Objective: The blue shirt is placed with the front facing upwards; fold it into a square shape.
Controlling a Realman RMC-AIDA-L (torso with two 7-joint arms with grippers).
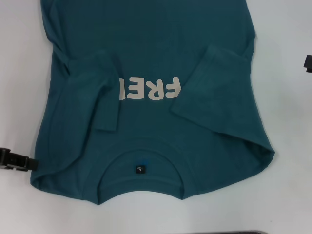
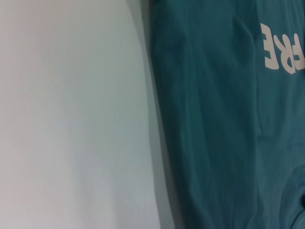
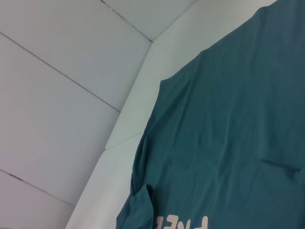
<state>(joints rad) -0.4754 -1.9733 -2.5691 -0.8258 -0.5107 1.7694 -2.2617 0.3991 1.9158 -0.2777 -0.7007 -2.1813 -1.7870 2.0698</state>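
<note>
While blue shirt [image 1: 146, 63] fills centre, bare table [image 1: 292, 190] flanks both edges.

The blue shirt [image 1: 151, 58] is spread flat on the desk [image 1: 19, 73], its collar laid nearest the robot and its hem carried away beyond the far edge of the head view. Both sleeves are folded inward onto the chest, one at each side of the lettering [image 1: 148, 88], whose left end is covered. The neck label [image 1: 140, 168] is set inside the collar. The left tool [image 1: 17, 160] is placed at the desk's left edge, just beside the shirt's left shoulder; the right tool [image 1: 308, 63] is seen at the right edge, apart from the shirt.
</note>
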